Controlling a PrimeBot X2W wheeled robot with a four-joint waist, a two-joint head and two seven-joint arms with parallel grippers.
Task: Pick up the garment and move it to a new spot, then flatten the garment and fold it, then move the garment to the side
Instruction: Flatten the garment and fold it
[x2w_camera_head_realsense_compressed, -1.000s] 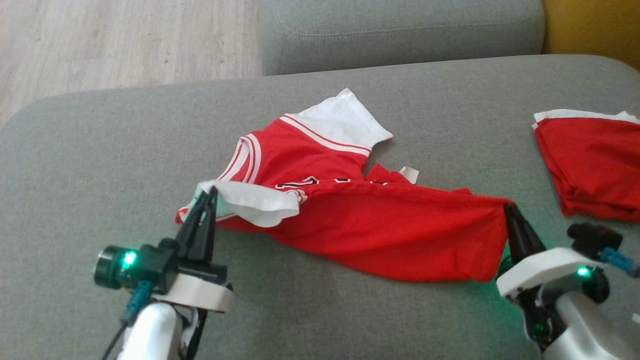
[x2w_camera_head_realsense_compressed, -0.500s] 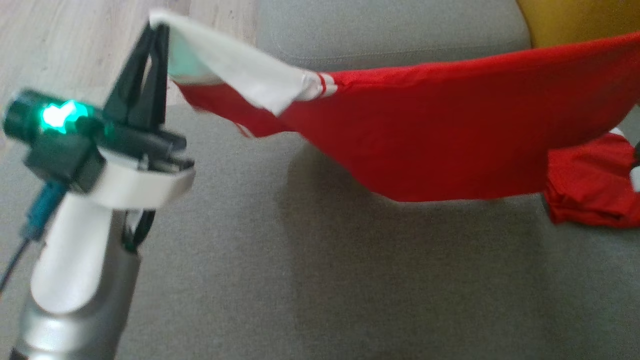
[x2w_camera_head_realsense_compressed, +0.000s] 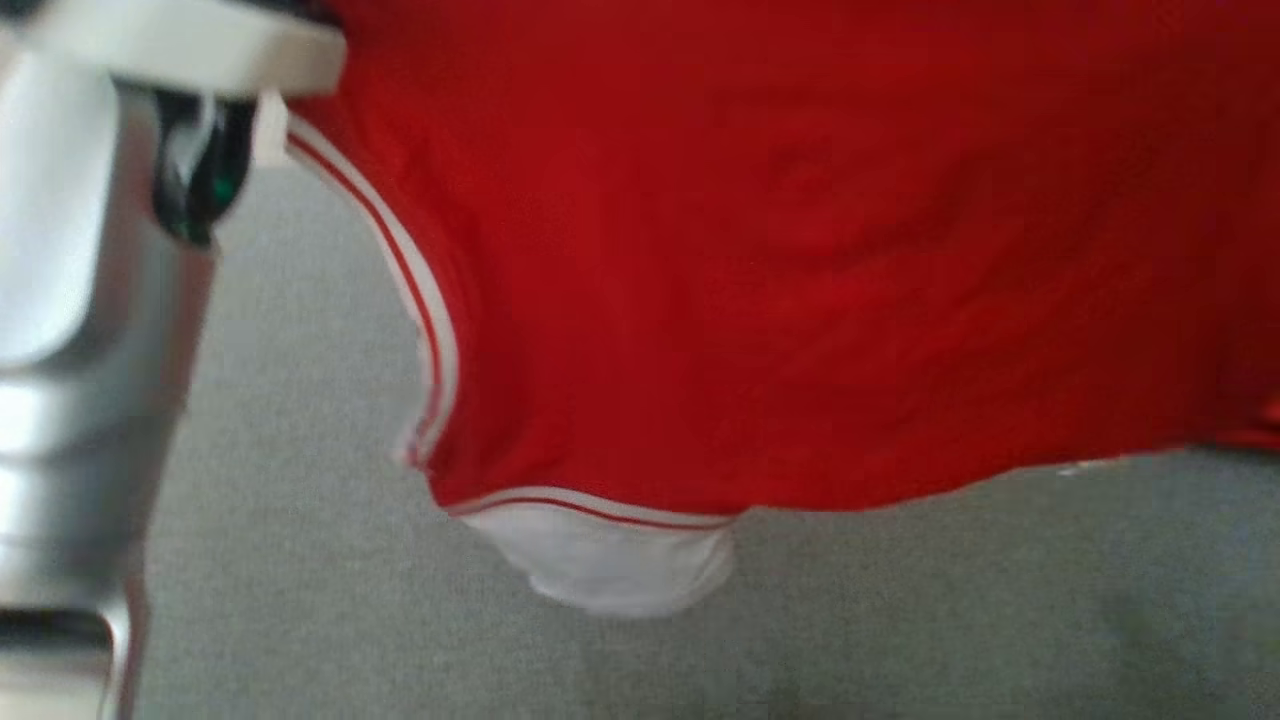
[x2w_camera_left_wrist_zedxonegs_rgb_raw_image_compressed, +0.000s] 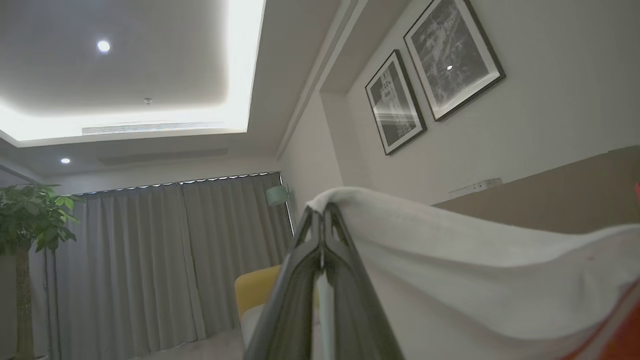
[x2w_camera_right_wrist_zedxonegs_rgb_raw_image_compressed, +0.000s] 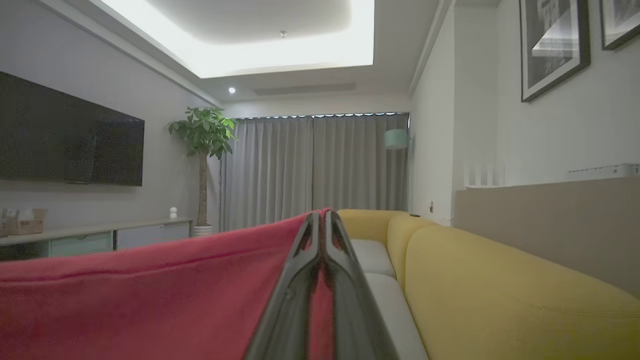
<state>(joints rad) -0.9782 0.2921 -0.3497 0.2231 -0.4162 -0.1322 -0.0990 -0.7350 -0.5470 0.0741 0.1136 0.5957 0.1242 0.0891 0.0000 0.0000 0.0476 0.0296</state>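
Grey sofa (x2w_camera_head_realsense_compressed: 300, 620) below you, and the garment (x2w_camera_head_realsense_compressed: 800, 250) hangs clear above it, stretched wide. Your left fingers (x2w_camera_left_wrist_zedxonegs_rgb_raw_image_compressed: 300, 270) are pinched tight on its white end, and your right fingers (x2w_camera_right_wrist_zedxonegs_rgb_raw_image_compressed: 300, 280) are pinched on its red edge. The pickup looks done. Setting down, flattening, folding and shifting aside are all left.

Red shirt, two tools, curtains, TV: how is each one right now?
red shirt: held up in the air, white sleeve dangling below.
left tool: shut on the shirt's white part.
right tool: shut on the shirt's red edge.
curtains: drawn closed.
TV: screen dark.
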